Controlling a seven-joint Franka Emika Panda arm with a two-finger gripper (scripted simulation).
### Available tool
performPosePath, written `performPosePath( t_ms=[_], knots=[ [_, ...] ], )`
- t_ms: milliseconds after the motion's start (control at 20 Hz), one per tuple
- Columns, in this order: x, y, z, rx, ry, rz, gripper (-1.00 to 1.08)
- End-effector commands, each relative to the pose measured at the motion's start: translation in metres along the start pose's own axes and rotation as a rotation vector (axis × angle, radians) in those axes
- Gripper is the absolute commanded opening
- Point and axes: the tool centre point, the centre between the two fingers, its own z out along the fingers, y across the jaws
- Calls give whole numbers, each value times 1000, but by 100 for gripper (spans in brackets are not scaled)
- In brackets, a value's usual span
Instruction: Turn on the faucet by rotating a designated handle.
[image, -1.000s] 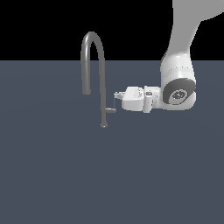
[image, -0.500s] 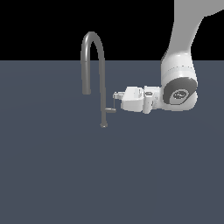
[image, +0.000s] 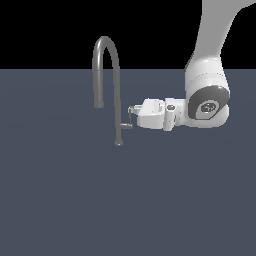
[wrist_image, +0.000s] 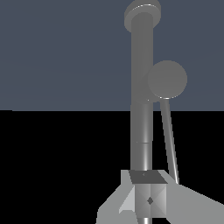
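1. The faucet (image: 116, 85) was seen upright on the dark grey floor (image: 75, 200), left of centre in the exterior view. Its small base rested on the floor, and its arched spout curved over toward the exterior view's left and ended above the floor.
2. The handle (image: 126, 126) was noted low on the stem, just above the base, as a short stub jutting toward the exterior view's right. A thin rod rose from its outer end.
3. The arm (image: 207, 95) was recorded coming down from the upper right of the exterior view, with the wrist turned level so that the gripper (image: 132, 114) pointed at the stem.
4. The fingertips were placed just beside the thin rod, above the stub. Contact could not be confirmed in the exterior view.
5. In the wrist view the stem of the faucet (wrist_image: 141, 96) was seen close ahead, with the round end of the handle (wrist_image: 167, 79) beside it and the rod running from it toward the gripper (wrist_image: 148, 199).
6. Both fingers were made out there. Whether the claw was wide, narrow or closed on the rod could not be told.
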Motion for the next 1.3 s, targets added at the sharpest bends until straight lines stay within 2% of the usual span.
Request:
performPosePath(
  t_ms=[0, 350, 450, 850, 900, 950, 1250],
  knots=[
    [1, 9, 0, -3, -1, 4, -100],
    [2, 34, 0, -4, -3, 4, -100],
    [-2, 25, 0, 1, -1, -9, -100],
    [21, 61, 0, -4, -3, 3, -100],
    [21, 61, 0, -4, -3, 3, -100],
    [9, 48, 0, 1, -3, -23, -100],
    [46, 72, 0, -4, -3, 0, -100]
  ],
)
